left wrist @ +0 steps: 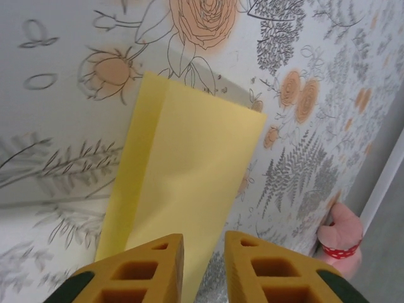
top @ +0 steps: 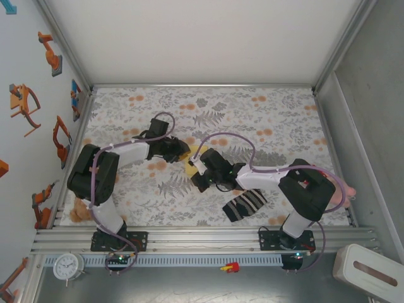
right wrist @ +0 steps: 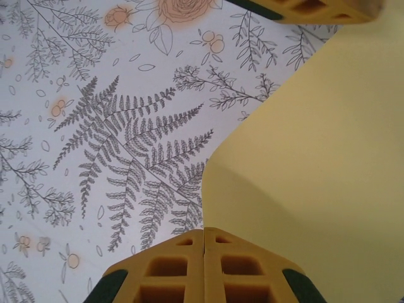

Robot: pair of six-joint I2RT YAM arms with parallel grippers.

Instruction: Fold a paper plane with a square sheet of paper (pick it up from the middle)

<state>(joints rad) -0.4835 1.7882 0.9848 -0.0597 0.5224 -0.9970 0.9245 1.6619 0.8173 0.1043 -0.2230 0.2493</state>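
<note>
**Top view.** The left gripper (top: 178,150) and the right gripper (top: 199,170) met over the middle of the flowered table (top: 265,113). The pale-yellow sheet of paper (top: 188,158) sat between them, largely covered by the two heads. A striped sock (top: 245,203) lay near the front edge beside the right arm, apart from the paper.

**Left wrist view.** The left gripper's fingers (left wrist: 136,271) stood a little apart, and the sheet ran down into the gap between them. One lengthwise fold was visible, a narrow flap along the sheet's left side. The gap looked wider than the paper, so the jaws were judged partly open and not pinching.

**Right wrist view.** The right gripper's fingers (right wrist: 170,268) were pressed flat together, and the sheet's edge ran straight into their seam. This gripper was judged to be clamped on the paper, which rose off the table in a curve.

**Assessment.** The step in hand appeared to be a change of hold partway through the folding.
- The right clamp should hold firm while the left jaws close squarely on the crease, not beside it.
- No pull should begin until that closure is complete.
- The curve indicated slack, so the sheet should be drawn gently flat and its edges matched before any pressing. Otherwise the next crease could run askew or the thin paper could tear.
</note>
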